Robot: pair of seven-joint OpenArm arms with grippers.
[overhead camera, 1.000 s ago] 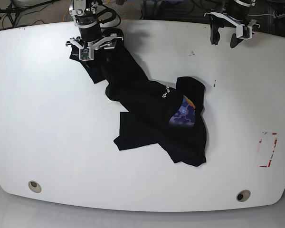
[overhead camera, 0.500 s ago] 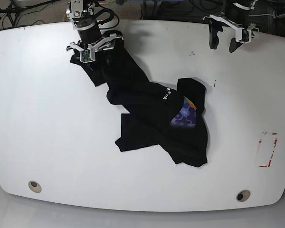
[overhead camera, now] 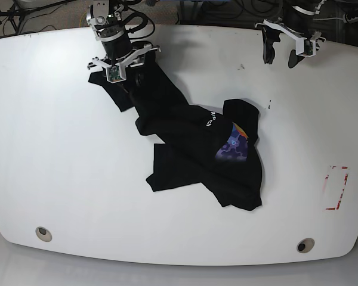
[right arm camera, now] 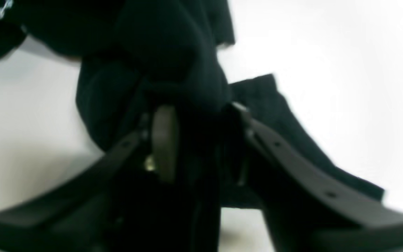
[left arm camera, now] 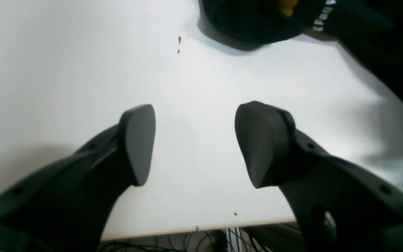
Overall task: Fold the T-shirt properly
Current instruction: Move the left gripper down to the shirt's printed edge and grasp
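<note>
A wide white table (overhead camera: 59, 179) fills the overhead view. A black T-shirt (overhead camera: 191, 143) lies crumpled across its middle, running as a twisted band from the far left corner down toward the centre. Part of its purple-blue print (overhead camera: 231, 148) and a strip of small white lettering (overhead camera: 210, 119) show among the folds. No sleeve, collar or hem is laid out flat.

The right gripper (overhead camera: 120, 62), at the far left of the overhead view, is clenched on one bunched end of the T-shirt. Its own wrist camera shows dark cloth pinched between the two fingers (right arm camera: 164, 143) and hanging over them. Which part of the garment it has caught cannot be told.

The left gripper (overhead camera: 283, 47), at the far right of the overhead view, hangs above bare table near the back edge, well apart from the shirt. Its fingers (left arm camera: 136, 143) stand spread with nothing between them.

The shirt looks light, soft and limp. It will likely sag and drag along the table when one end is raised, and folds may cling to each other. A single pinch only stretches it into a rope. A sound hold would probably be a second grip by the free left gripper on an outer edge of the crumpled heap, so that both arms can pull the cloth flat.
</note>
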